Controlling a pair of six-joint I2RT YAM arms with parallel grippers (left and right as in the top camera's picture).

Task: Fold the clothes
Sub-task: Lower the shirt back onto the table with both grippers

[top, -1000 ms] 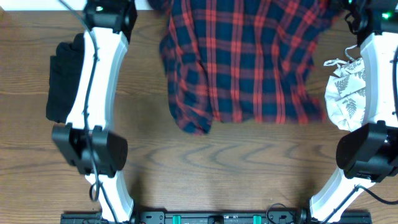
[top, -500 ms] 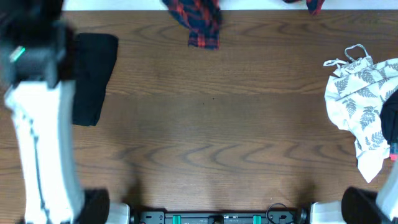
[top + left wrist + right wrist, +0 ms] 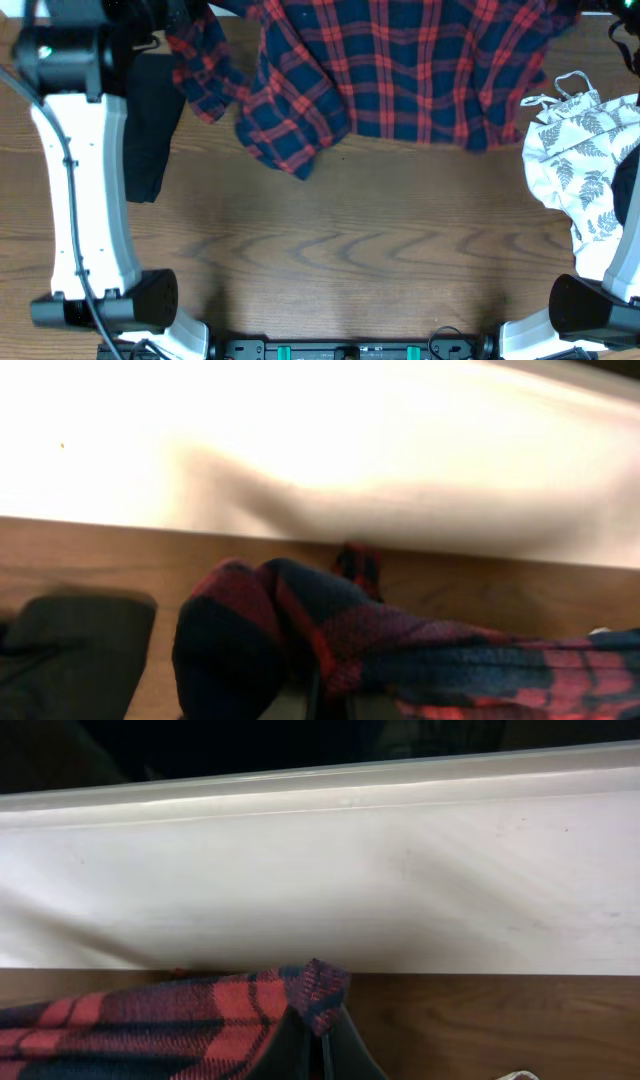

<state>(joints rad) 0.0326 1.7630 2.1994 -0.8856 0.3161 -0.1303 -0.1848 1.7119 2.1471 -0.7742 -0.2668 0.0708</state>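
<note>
Right wrist view: our right gripper (image 3: 312, 1038) pinches the plaid shirt (image 3: 150, 1012) by an edge at its fingertips, left gripper (image 3: 322, 698) clamps bunched cloth likewise. Soft, floppy, so we'd grab corners.

Overhead top-down, wrist views high, near shirt (image 3: 400, 70)

**Plaid, Black and Leaf Print on Brown Wood**

The shirt (image 3: 400, 70) was plaid, with red bars crossing on navy. In the left wrist view its folds looked darker, nearly maroon. The black garment (image 3: 155, 130) was one plain shade. The print garment (image 3: 575, 160) was white with grey leaf sprigs. The table (image 3: 350, 250) was brown with darker wavy grain. The left arm (image 3: 85, 200) was white with black joints. The wall (image 3: 400, 890) was white.
</note>
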